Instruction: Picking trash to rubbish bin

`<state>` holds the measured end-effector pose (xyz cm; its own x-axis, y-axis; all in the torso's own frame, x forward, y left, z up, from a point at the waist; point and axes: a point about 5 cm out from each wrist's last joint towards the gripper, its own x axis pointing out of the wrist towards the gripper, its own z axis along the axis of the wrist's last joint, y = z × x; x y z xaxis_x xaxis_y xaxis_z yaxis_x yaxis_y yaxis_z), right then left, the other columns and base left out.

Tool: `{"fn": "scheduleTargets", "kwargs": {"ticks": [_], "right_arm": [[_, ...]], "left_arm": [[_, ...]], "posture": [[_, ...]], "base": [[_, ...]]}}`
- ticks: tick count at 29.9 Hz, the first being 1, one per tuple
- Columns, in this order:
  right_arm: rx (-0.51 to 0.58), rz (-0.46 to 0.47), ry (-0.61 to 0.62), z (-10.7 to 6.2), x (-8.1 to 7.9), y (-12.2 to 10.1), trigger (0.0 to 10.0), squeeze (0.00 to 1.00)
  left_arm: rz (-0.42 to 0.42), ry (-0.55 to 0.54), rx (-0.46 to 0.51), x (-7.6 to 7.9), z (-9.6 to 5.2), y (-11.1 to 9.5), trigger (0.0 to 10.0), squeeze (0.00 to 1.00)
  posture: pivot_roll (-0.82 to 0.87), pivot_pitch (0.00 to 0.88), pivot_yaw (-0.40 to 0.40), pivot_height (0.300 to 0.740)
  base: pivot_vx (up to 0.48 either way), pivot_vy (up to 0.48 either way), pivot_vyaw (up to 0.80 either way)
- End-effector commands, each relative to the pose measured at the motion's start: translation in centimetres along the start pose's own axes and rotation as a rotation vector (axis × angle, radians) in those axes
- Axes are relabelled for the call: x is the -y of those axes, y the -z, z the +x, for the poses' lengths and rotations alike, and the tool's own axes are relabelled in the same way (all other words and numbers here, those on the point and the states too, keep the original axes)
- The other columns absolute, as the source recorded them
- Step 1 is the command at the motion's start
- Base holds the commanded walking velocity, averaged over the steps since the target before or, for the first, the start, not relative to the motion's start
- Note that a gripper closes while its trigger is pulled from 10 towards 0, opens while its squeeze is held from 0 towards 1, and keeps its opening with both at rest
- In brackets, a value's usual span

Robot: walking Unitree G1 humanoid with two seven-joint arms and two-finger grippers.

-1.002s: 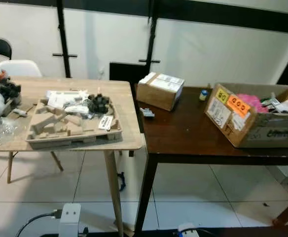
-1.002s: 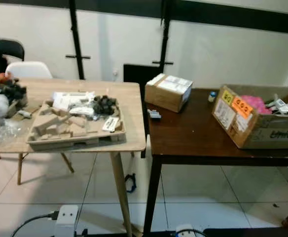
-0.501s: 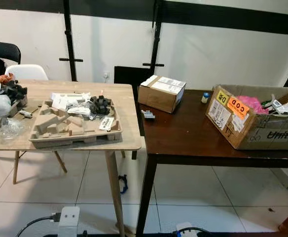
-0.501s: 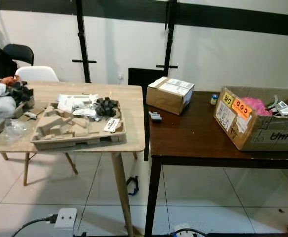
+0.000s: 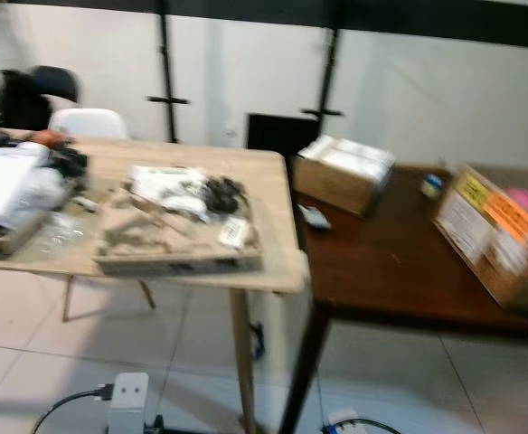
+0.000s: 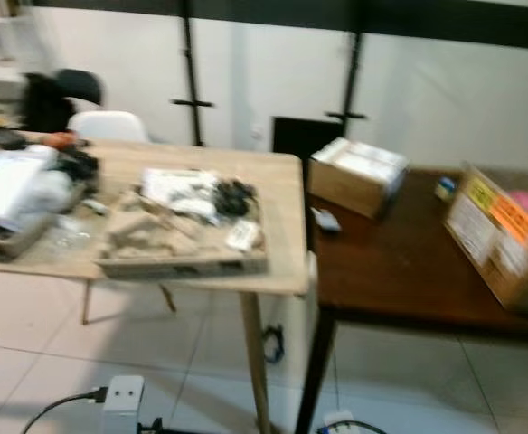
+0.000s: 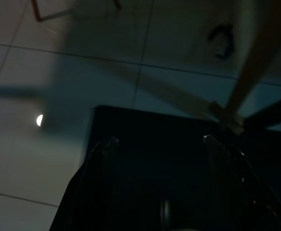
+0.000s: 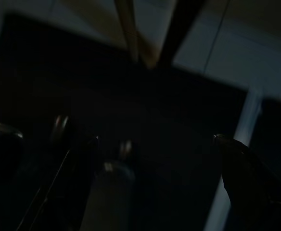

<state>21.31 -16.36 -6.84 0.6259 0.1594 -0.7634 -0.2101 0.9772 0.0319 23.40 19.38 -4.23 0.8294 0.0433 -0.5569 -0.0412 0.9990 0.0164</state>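
Note:
A moulded pulp tray (image 5: 178, 253) lies on the light wooden table (image 5: 278, 271), with white papers (image 5: 160, 176) and small black parts (image 5: 219, 192) on it. Crumpled clear plastic (image 5: 61, 237) and a box with a white bag (image 5: 15, 190) sit further left. The picture is blurred. My left gripper (image 7: 159, 142) hangs low over the tiled floor, open and holding nothing. My right gripper (image 8: 152, 139) hangs in deep shade near the table legs, its fingers apart and nothing between them.
A dark table (image 5: 381, 271) adjoins on the right, bearing a small cardboard box (image 5: 344, 172), a small bottle (image 5: 432, 184) and a large open carton (image 5: 504, 231). A white chair (image 5: 88, 122) stands behind the wooden table. A white part of my own body with its cable is in view.
The camera has swung to the left, so both tables have shifted right in the picture and look blurred. Nothing on the tables has moved.

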Motion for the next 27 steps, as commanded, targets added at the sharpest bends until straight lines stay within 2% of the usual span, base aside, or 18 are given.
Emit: {"fn": "scheduleTargets", "kwargs": {"ticks": [1, 20, 27], "right_arm": [[-0.019, 0.014, -0.01, -0.03, -0.57, 0.74, 10.0, 0.0], [-0.028, 0.011, -0.004, -0.07, -0.48, 0.94, 10.0, 0.0], [-0.029, 0.007, 0.001, -0.13, -0.2, 0.95, 10.0, 0.0]], "left_arm": [[0.003, -0.004, -0.021, -0.28, -0.21, 0.56, 10.0, 0.0], [0.008, 0.009, -0.029, -0.11, 0.01, 0.28, 10.0, 0.0], [0.024, 0.009, -0.04, 0.15, 0.06, 0.36, 10.0, 0.0]], "posture": [[0.07, 0.038, -0.053, 0.74], [0.05, 0.038, -0.049, 0.74], [0.05, 0.034, -0.049, 0.74]], "base": [[0.285, 0.0, 0.0], [0.278, 0.0, 0.0], [0.0, 0.0, 0.0]]}}
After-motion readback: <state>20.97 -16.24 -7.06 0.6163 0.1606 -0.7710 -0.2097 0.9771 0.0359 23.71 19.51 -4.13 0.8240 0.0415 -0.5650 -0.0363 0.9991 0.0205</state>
